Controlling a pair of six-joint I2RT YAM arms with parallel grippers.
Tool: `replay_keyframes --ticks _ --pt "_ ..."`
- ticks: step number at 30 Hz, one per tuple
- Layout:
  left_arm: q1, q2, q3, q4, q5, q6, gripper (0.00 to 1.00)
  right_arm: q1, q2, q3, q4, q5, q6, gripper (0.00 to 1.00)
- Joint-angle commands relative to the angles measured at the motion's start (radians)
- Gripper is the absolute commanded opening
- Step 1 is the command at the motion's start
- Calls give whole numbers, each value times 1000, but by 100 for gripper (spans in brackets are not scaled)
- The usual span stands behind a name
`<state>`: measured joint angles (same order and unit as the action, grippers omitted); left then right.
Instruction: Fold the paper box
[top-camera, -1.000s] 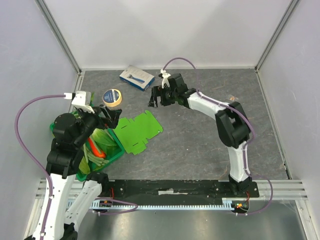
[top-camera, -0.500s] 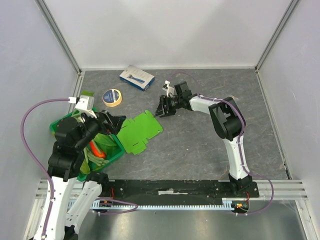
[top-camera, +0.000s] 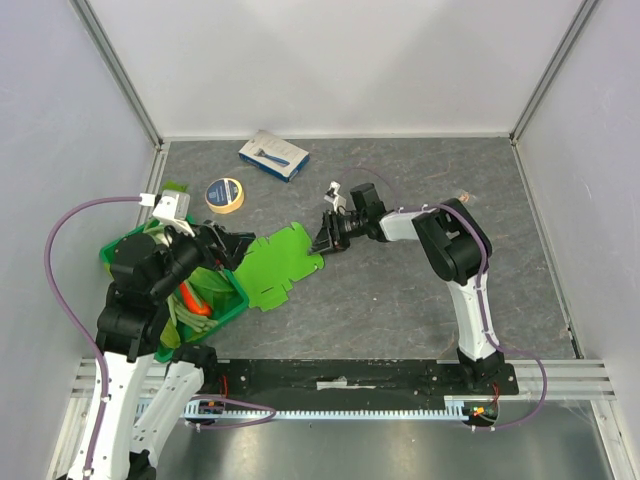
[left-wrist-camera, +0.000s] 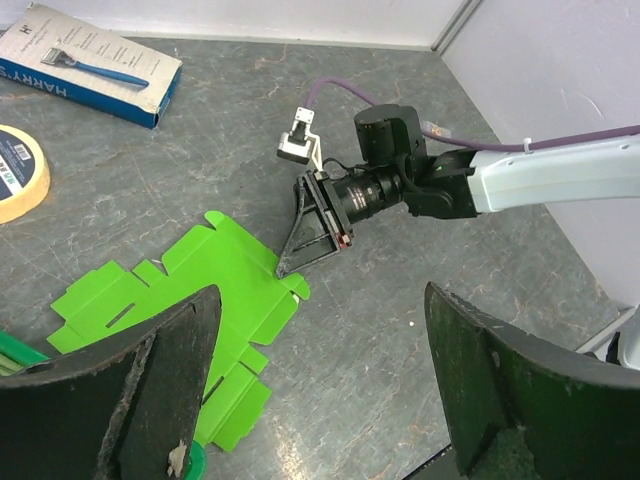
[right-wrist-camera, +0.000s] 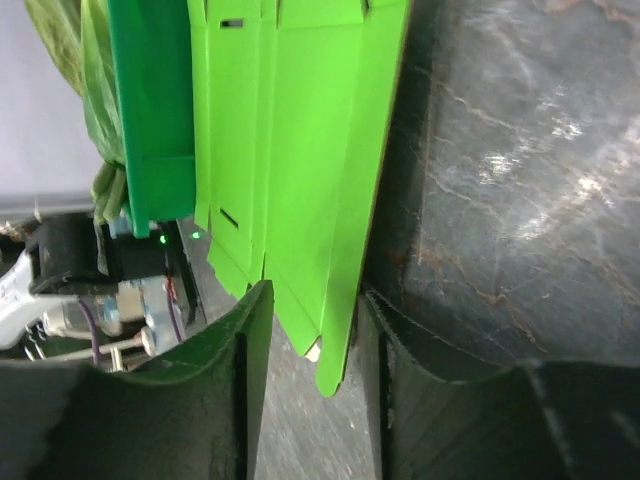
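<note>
The dark green crate (top-camera: 228, 312) sits at the left of the surface (top-camera: 400, 290), stuffed with veggies: leafy greens (top-camera: 208, 275) and something orange (top-camera: 190, 298), probably a carrot. Further back there's a blue-and-white razor carton (top-camera: 273, 155) lying flat, with a roll of tape (top-camera: 224, 194) near it.

The left arm is hunched up over the crate. Its left gripper (top-camera: 235, 243) points out toward the middle of the surface with its jaws spread wide, and nothing is between them. The left wrist view just looks past both fingers (left-wrist-camera: 150, 400) at the scene.

The right arm comes up from its base, bends at the elbow and stretches its forearm low and leftward across the surface. The right gripper (top-camera: 328, 232) is down at the far right edge of the paper box (top-camera: 275, 262). In the right wrist view the card's edge (right-wrist-camera: 335, 300) runs between the two fingers (right-wrist-camera: 215, 400), which are partway closed. It's hard to say whether they're actually pinching it or just straddling it.

The paper box itself is unfolded, a flat lime-green sheet with tabs and slots, between the crate and the right gripper. From the top its long axis runs diagonally. The near-left end is right beside the crate and the far-right end points at the right gripper.
</note>
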<state>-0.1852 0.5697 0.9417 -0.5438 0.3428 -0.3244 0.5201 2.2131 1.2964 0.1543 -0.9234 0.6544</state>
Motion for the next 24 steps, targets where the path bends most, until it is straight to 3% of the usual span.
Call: replay_keyframes --ticks 1,2,5,6,12,16,21,24 --pt "3 -2 -4 33 30 -31 88 11 33 -71 152 11 153 41" --pt "3 -2 -3 33 32 -33 88 12 33 -80 224 6 184 38" --pt "3 5 -9 36 35 -41 88 14 19 -103 292 23 246 16" --pt "3 10 -14 35 36 -44 88 12 11 -115 318 40 264 0" --pt "3 58 -43 59 111 -93 87 -112 -246 -414 608 178 419 0" --pt "1 67 -119 151 165 -172 87 -276 -370 -705 1025 179 669 0" --pt "-42 148 -285 364 211 -413 87 -350 -513 -900 1085 210 729 0" --pt "-126 234 -369 516 144 -544 87 -380 -601 -971 1088 227 735 0"
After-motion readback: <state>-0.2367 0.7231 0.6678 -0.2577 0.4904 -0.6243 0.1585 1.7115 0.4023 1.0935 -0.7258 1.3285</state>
